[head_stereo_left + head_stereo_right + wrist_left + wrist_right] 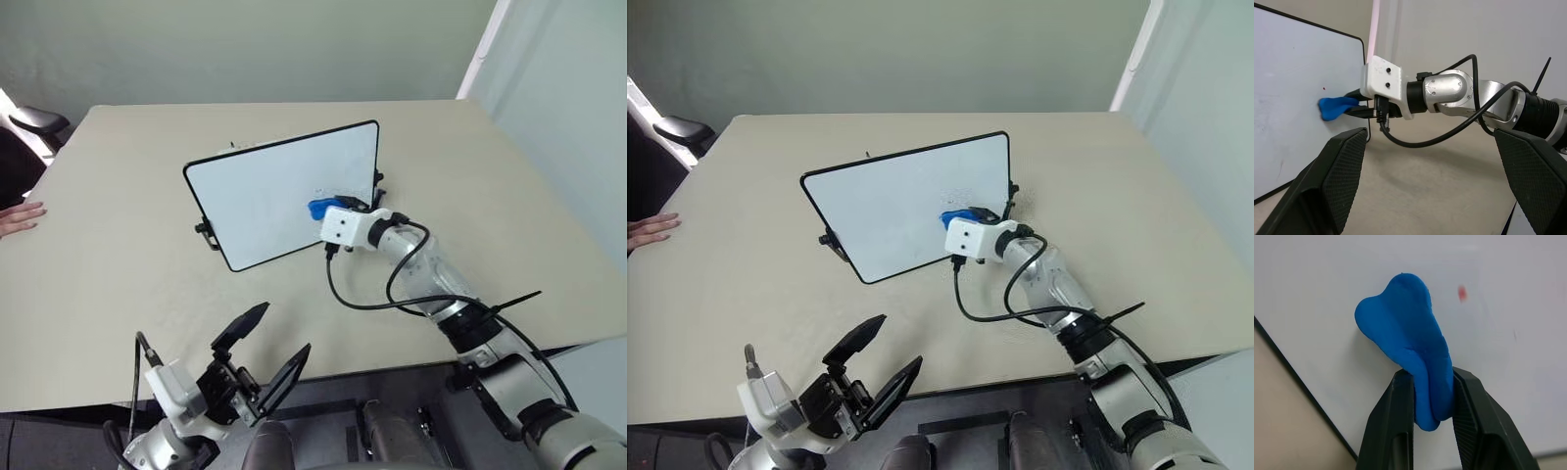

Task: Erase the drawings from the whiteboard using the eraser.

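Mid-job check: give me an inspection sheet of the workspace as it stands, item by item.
Surface: beige table, bare around the board.
Job's things: whiteboard propped tilted on the table; blue eraser pressed against its face; one small red speck of the drawings beside the eraser, plus faint smudges.
Clutter: nothing seen.
Grippers: right gripper shut on the eraser; left gripper open, held near the table's front edge, holding nothing.
Cables: black cable looping from the right wrist over the table.
Surroundings: a person's hand resting on the table's left edge; a black chair behind it.
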